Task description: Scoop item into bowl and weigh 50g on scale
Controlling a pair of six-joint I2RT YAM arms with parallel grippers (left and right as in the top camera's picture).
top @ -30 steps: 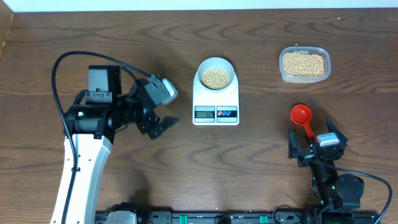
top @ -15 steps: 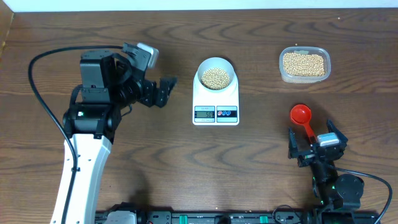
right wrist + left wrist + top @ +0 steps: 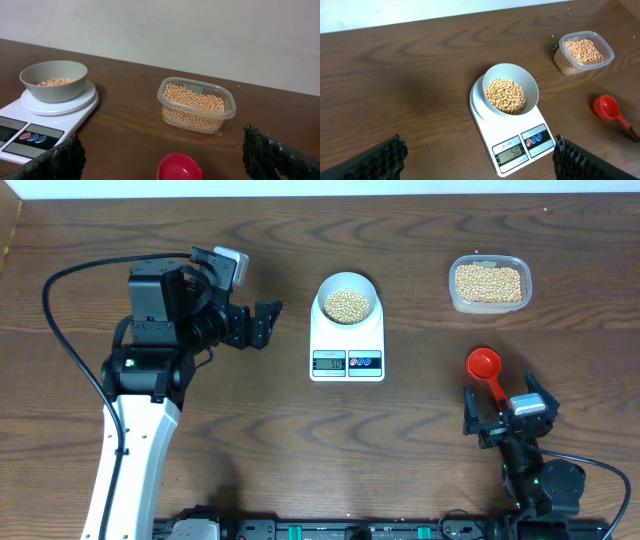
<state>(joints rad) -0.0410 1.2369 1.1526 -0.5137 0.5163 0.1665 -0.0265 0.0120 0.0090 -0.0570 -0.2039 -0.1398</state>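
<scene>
From overhead, the bowl [image 3: 347,300] of beans [image 3: 347,305] sits on the back of the scale [image 3: 347,345], mid-tabletop [image 3: 420,470]. My left fingers [image 3: 264,323] hang released and empty just to its left, aimed at it. My right fingers [image 3: 471,418] are well apart from it at the front right. The red scoop [image 3: 484,364] lies just ahead of them, its handle running back toward me, and the tub [image 3: 488,283] sits farther beyond.

In the left wrist view my fingers [image 3: 375,160] spread at the frame edges with nothing between. The display [image 3: 512,151] seems to read 50, so I judge the weight met.

In the right wrist view my fingers [image 3: 280,155] are spread wide, with the scoop's cup low between them and its handle hidden. Any correction falls to my right arm, and nothing blocks its way to the tub.
</scene>
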